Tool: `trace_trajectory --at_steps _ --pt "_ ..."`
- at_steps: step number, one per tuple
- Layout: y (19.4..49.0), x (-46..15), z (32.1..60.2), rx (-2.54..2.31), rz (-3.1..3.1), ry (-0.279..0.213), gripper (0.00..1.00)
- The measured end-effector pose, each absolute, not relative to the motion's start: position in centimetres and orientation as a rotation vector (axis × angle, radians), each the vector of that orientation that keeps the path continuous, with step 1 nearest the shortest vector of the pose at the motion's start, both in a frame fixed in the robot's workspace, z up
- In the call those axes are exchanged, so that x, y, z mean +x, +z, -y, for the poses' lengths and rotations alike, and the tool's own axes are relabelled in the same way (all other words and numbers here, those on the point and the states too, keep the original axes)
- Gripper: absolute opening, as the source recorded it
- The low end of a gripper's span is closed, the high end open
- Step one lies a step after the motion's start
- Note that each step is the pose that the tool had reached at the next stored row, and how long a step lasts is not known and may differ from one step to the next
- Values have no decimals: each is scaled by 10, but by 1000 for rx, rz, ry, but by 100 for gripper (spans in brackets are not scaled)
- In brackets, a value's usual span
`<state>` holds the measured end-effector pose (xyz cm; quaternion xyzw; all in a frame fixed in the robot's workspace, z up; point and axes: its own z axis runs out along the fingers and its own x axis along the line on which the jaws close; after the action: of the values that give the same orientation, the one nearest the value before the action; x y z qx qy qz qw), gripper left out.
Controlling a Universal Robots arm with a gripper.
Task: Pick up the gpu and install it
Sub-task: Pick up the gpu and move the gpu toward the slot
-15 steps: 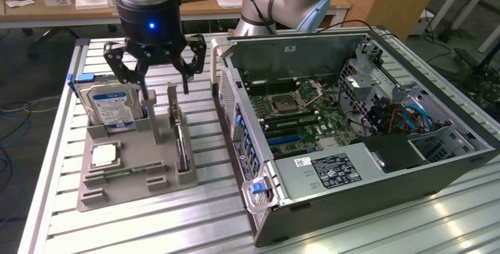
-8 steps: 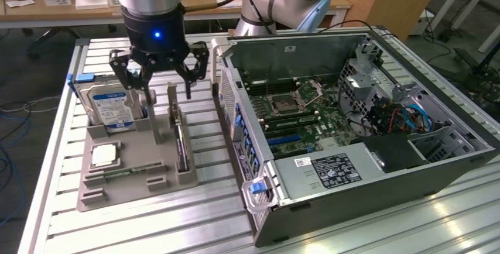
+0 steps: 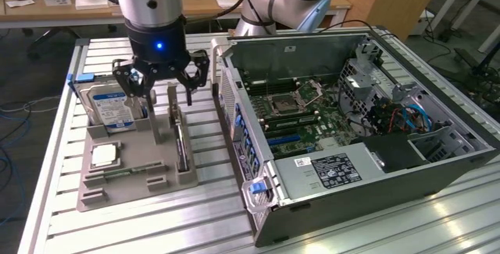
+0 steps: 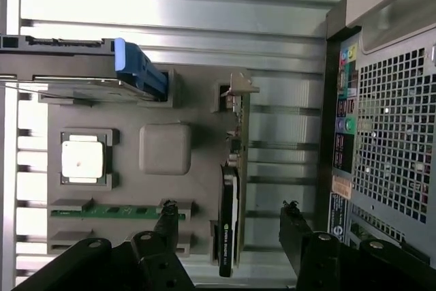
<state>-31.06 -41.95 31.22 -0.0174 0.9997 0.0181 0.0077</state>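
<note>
Above the tray (image 3: 137, 148) (image 4: 201, 168): gripper (image 3: 165, 103) (image 4: 230, 226) open, gpu (image 3: 181, 146) (image 4: 230, 195) not held

Directly below the gripper, the gpu stands on edge in its tray slot, lined up between the two spread fingers (image 4: 293, 230) and touching neither. On one side of the gripper the hard drive (image 3: 109, 105) (image 4: 139, 69) stands upright in the tray; on the other side lies the open case (image 3: 352, 119) (image 4: 388, 120).

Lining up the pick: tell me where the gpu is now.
The gpu stands on edge in the tray, on the exterior view's right side of it, next to the case and below the open gripper.
</note>
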Motion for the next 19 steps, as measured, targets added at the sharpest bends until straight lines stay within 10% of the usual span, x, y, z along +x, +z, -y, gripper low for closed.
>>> trace_trajectory --at_steps 19 --pt "280 -309 420 -83 -3132 38 71"
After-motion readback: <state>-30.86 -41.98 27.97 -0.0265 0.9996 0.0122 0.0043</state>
